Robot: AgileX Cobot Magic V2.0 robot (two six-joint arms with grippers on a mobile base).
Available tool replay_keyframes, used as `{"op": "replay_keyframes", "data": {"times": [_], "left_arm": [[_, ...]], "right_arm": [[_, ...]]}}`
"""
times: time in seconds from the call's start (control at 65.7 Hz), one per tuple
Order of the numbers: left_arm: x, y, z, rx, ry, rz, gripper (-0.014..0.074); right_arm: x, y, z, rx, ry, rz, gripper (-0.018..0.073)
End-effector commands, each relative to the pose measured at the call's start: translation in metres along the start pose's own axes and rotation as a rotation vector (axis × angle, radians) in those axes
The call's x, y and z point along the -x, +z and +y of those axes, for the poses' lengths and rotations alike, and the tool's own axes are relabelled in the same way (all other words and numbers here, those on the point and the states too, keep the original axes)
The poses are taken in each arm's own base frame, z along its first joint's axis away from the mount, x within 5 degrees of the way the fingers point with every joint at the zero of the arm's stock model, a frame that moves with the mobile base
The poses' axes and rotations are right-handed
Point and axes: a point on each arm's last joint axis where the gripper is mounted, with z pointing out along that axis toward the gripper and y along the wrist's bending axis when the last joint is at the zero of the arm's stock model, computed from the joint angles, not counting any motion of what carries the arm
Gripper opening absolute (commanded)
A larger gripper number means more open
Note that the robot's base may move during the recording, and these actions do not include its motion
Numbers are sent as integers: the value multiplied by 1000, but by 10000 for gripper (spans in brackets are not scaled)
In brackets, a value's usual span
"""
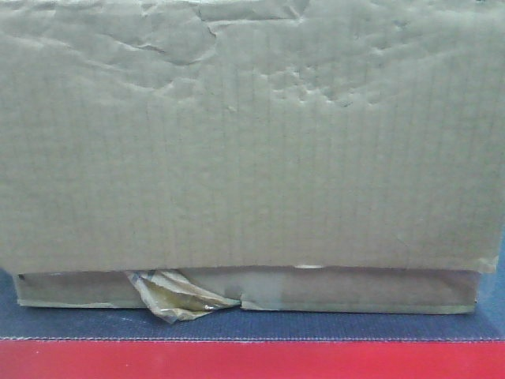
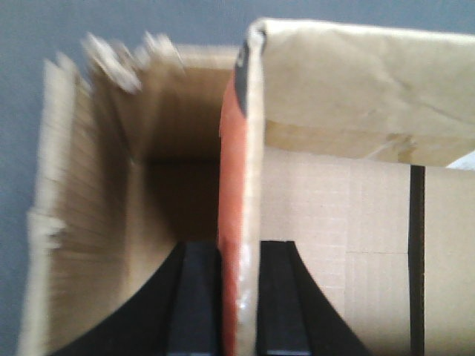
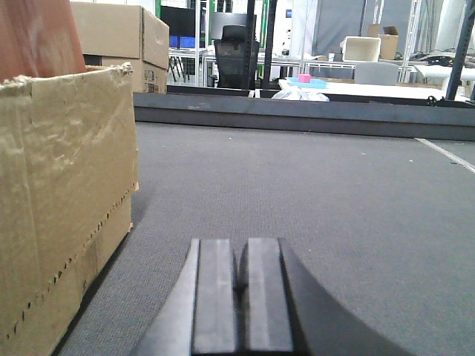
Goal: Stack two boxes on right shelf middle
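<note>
A dented box (image 1: 252, 158) stands on grey carpet (image 3: 334, 208), filling the front view. The left hand (image 2: 239, 256) pinches its wall. The right hand (image 3: 239, 274) is closed and empty, box at nine o'clock. One-sided lifting could tear that weak wall.

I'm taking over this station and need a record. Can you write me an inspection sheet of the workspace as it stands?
Surface: grey carpet under the boxes.
Job's things: dented box with tape tuft; open box, torn rim; shelf not seen.
Clutter: nothing seen.
Grippers: left gripper shut on the open box's reddish flap; right gripper shut, empty.
Cables: nothing seen.
Surroundings: office chair, tables, stacked cartons behind.
</note>
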Motion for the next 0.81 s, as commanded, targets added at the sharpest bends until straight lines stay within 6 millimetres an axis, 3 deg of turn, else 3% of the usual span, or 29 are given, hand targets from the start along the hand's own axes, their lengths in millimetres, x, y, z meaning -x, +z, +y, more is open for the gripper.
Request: {"op": "replay_keyframes", "data": {"times": [0.0, 0.319, 0.684, 0.791], "left_arm": [[-4, 7, -3, -14, 0, 17, -111], [-34, 42, 1, 32, 23, 161, -111], [-34, 49, 11, 61, 9, 178, -106], [-34, 49, 10, 53, 6, 175, -17]], "right_arm": [[2, 0, 0, 1, -13, -27, -163], [2, 0, 0, 1, -13, -27, -163], [2, 0, 0, 1, -13, -27, -163], [2, 0, 0, 1, -13, -27, -163]]}}
